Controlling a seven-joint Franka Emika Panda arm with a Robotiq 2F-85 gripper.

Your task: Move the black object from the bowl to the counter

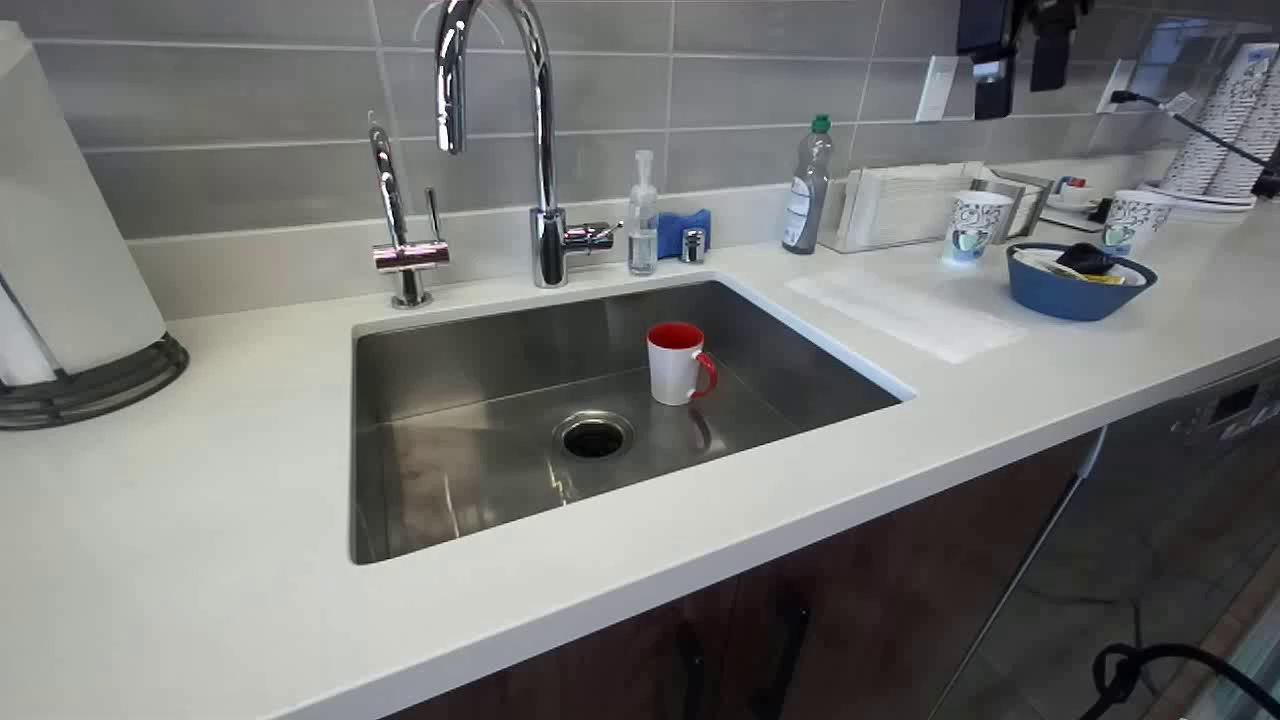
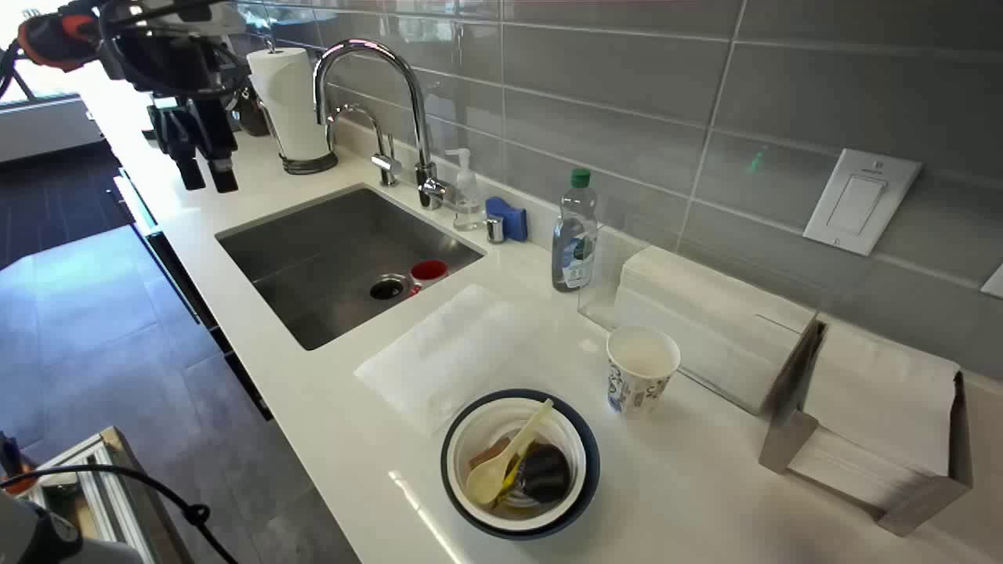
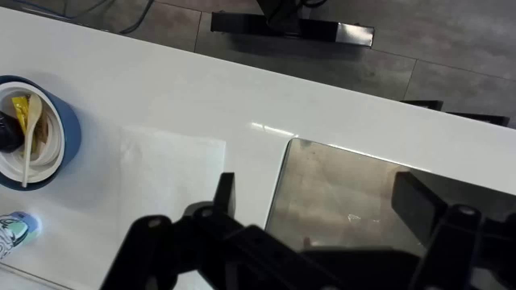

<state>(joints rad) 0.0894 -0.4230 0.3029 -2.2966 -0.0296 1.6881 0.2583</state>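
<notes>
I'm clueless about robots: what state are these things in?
Black two-fingered gripper: open, holding nothing
Round blue bowl: upright, white bowl nested inside
Small black object: in that white bowl
White mug with red handle: upright
Tall chrome faucet: no water running
Clear green-capped bottle: upright, cap on
White paper sheet: lying flat

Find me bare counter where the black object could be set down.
The counter looks bare between paper towels and sink, and between sink and front edge. A sheet partly covers the stretch from sink to bowl. It is crowded from bowl to wall, with a cup and napkins, and behind the sink, with faucets and a pump bottle.
</notes>
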